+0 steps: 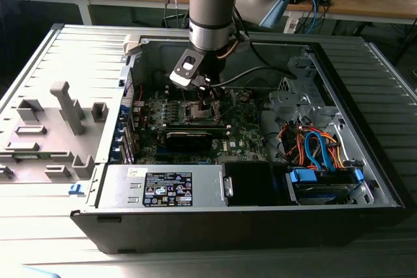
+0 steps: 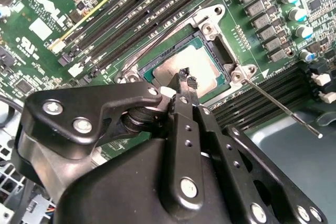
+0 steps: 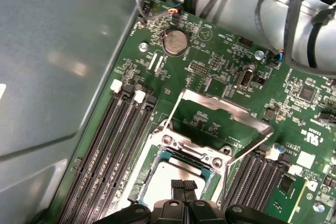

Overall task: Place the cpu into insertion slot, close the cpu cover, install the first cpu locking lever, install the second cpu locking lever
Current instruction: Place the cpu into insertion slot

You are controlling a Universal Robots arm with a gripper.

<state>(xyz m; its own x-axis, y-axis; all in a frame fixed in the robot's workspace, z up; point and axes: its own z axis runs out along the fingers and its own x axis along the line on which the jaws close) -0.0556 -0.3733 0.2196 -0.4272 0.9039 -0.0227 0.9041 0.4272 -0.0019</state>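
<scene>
Exterior view: the arm reaches straight down into an open computer case [image 1: 365,180], and its pincer [image 1: 207,102] hangs low over the middle of the green board [image 1: 247,138], at the socket area.

Second wrist view: the cpu [image 2: 205,66] lies flat inside the insertion slot [image 2: 223,55], its dull silver top showing within the dark frame. The pincer's two tips are drawn together with nothing visible between them, and they sit directly above the cpu, at or just off its surface; I cannot tell if they touch it. A thin locking lever [image 2: 283,109] runs from one socket corner out across the black memory slots [image 2: 157,9], its long axis pointing away from the socket, and it looks unlatched.

First wrist view: the cpu cover [image 3: 226,109] stands open, tilted up from its hinge on the side of the socket beyond the cpu from the pincer [image 3: 184,185]. By my judgement the chip is placed and the cover not yet closed; it would have to swing down toward the pincer.
</scene>
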